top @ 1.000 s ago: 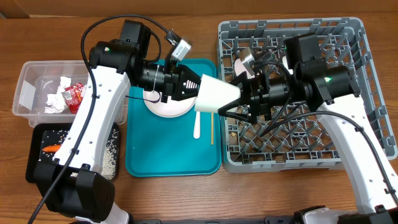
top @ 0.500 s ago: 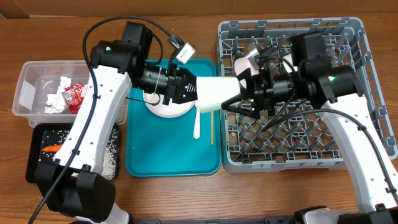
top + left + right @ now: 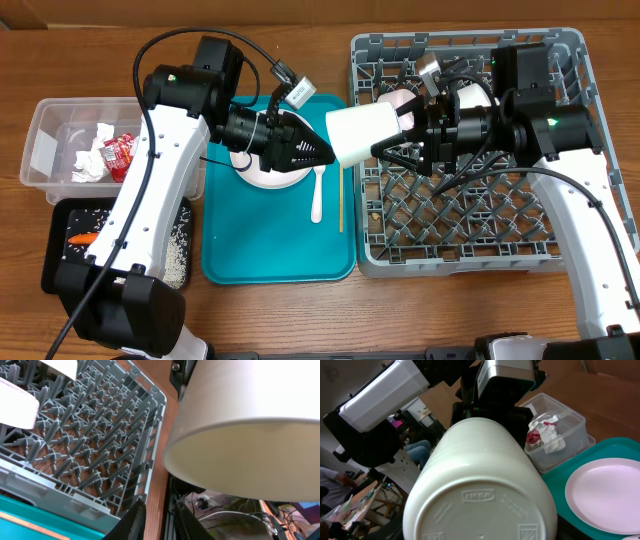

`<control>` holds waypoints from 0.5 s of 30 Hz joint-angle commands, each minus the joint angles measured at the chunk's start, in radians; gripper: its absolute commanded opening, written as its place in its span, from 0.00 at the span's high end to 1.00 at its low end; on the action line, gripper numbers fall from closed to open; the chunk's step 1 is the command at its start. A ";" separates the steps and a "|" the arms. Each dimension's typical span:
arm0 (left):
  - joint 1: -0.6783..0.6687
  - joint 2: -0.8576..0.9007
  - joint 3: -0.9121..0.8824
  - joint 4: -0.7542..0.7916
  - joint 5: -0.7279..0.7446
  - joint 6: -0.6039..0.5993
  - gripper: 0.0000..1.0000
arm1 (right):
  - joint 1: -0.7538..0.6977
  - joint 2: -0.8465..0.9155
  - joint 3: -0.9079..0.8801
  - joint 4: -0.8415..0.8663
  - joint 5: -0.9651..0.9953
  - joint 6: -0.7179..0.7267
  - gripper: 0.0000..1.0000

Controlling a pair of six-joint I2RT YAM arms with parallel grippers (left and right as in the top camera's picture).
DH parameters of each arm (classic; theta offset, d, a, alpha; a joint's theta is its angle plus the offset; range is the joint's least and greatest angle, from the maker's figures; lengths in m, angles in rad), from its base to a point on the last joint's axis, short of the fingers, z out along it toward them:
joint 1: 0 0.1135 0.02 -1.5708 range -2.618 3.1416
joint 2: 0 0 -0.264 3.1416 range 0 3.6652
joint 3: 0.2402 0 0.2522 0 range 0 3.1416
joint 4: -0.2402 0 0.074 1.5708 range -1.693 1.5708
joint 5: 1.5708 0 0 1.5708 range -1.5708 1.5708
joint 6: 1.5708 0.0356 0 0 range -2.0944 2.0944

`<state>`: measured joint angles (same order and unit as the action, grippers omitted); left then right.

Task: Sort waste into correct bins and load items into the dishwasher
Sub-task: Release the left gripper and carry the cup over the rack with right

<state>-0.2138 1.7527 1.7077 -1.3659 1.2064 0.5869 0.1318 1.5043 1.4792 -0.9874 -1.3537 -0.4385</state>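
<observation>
Right gripper [image 3: 398, 143] clasps the cup [image 3: 362, 135] at the rack's [image 3: 470, 266] left edge; left gripper [image 3: 322, 153], barely parted, holds nothing.

The cup [image 3: 480, 487] bears the raised brand name IKEA in a small frame on its white underside. Other moulded marks below it are too faint to read.

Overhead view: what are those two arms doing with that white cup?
The right pincer grips the cup, on its side, over the edge of the rack. The left pincer hangs empty beside it, above the plate on the tray. A fork and a stick lie on the tray, not yet loaded.
</observation>
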 commanded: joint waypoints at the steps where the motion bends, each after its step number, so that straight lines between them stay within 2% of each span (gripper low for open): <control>1: 0.006 0.001 0.000 0.003 -0.013 0.015 0.82 | 0.002 -0.016 0.019 -0.002 0.047 0.025 0.62; 7: 0.025 0.001 0.000 0.005 -0.069 -0.005 0.86 | 0.002 -0.016 0.019 -0.002 0.370 0.188 0.62; 15: 0.032 0.001 0.000 0.005 -0.177 -0.073 0.88 | 0.002 -0.017 0.020 -0.029 0.933 0.493 0.66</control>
<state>-0.1837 1.7527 1.7077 -1.3617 1.0904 0.5529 0.1322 1.5043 1.4792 -0.9993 -0.7364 -0.1177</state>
